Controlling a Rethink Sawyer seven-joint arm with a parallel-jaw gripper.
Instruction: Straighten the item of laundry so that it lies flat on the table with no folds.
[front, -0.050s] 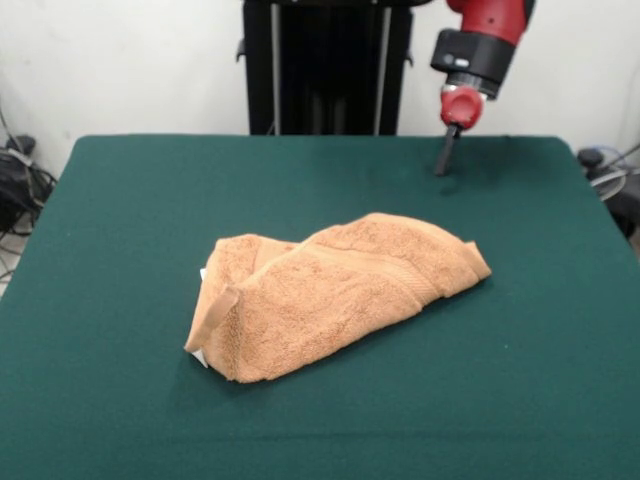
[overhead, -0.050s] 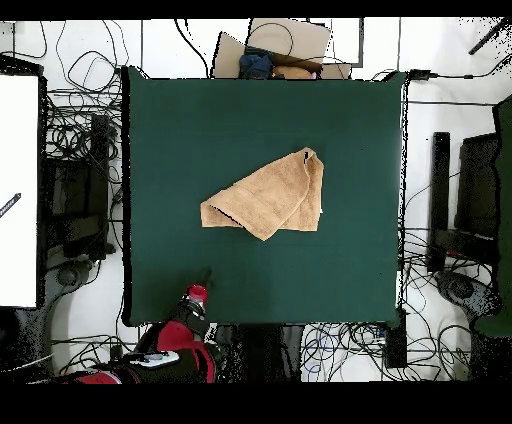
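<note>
— Nearest the front camera, what is seen?

— Bare green table (front, -0.050s: 110, 420) is seen first, then the orange-tan towel (front, -0.050s: 330, 295), bunched near the middle of the cloth. It is folded over on itself, with thick rolled layers at its near-left end.

— Which way is it laid?

— In the front view its long axis is run diagonally: the bulky end with a small white tag (front, -0.050s: 199, 356) is turned toward the near left, the narrower end toward the far right. From overhead the towel (overhead, -0.050s: 270, 197) is shown as a rough wedge, one corner aimed at the far edge, another at the left.

— And the gripper?

— The gripper (front, -0.050s: 446, 156) is held just above the table's far edge, well apart from the towel. Only a dark narrow tip is made out below the red wrist; whether it is parted or closed cannot be told. Nothing is held by it.
</note>
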